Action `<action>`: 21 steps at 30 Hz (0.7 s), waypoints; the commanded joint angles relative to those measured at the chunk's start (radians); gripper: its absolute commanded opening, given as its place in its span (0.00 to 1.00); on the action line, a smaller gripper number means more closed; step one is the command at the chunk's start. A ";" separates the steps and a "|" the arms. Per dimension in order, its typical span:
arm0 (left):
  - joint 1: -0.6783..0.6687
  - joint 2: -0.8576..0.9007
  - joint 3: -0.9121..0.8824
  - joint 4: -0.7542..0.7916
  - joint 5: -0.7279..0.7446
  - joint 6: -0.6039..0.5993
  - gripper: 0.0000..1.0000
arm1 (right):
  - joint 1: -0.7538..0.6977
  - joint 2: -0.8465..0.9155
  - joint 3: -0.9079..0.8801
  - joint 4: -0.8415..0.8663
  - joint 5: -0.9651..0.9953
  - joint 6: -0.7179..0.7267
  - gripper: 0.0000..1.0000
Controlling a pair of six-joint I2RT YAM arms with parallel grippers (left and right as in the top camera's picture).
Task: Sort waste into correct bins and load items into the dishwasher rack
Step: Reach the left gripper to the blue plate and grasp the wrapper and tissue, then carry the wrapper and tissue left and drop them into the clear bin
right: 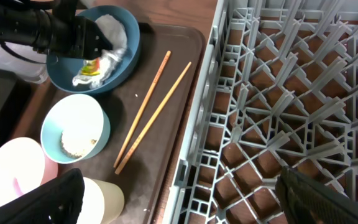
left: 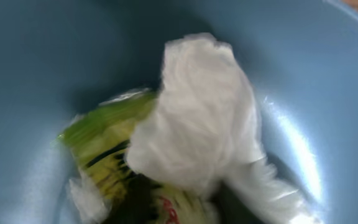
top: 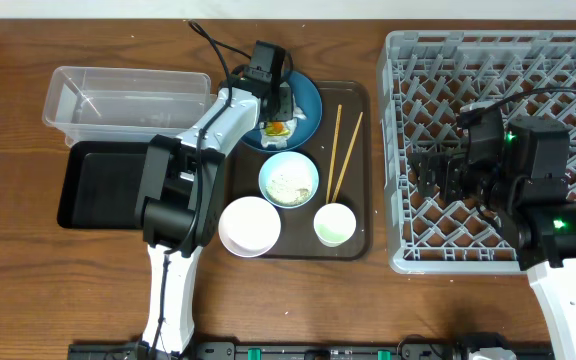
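Wooden desk (top: 28, 280): left tool (top: 280, 108) sat on the napkin (left: 197, 112) and wrapper (left: 104, 155) in the far plate (top: 308, 95), likely to bin them; its grip I couldn't tell. Right tool (top: 430, 175) hung spread above the rack (top: 568, 60).

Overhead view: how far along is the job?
Nothing done: rack, clear tub and black tray hold nothing. In hand: left gripper down at the napkin and wrapper on the blue plate. Left: all waste, rice in the light blue bowl, white bowl, cup, chopsticks.
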 commanded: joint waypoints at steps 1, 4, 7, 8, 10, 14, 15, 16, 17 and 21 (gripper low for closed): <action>-0.002 0.013 0.008 -0.016 0.030 -0.002 0.13 | 0.008 -0.001 0.021 -0.001 -0.007 -0.012 0.96; -0.002 -0.029 0.008 -0.016 0.029 -0.002 0.09 | 0.008 -0.001 0.021 -0.001 -0.007 -0.012 0.95; 0.000 -0.098 0.008 -0.017 0.029 -0.002 0.08 | 0.008 -0.001 0.021 -0.001 -0.007 -0.012 0.95; 0.002 -0.123 0.008 -0.018 0.029 -0.002 0.07 | 0.008 -0.001 0.021 -0.001 -0.007 -0.012 0.95; 0.010 -0.181 0.008 -0.028 0.028 -0.002 0.06 | 0.008 -0.001 0.021 -0.001 -0.007 -0.012 0.95; 0.041 -0.303 0.008 -0.086 -0.002 -0.002 0.06 | 0.008 -0.001 0.021 -0.001 -0.008 -0.012 0.95; 0.049 -0.322 0.008 -0.100 -0.012 -0.002 0.06 | 0.008 -0.001 0.021 -0.001 -0.008 -0.012 0.95; 0.063 -0.350 0.008 -0.123 -0.029 -0.002 0.06 | 0.008 -0.001 0.021 -0.001 -0.008 -0.012 0.95; 0.080 -0.376 0.008 -0.151 -0.047 -0.002 0.06 | 0.008 -0.001 0.021 -0.001 -0.008 -0.012 0.95; 0.145 -0.418 0.008 -0.218 -0.099 -0.029 0.05 | 0.008 -0.001 0.021 -0.001 -0.008 -0.012 0.95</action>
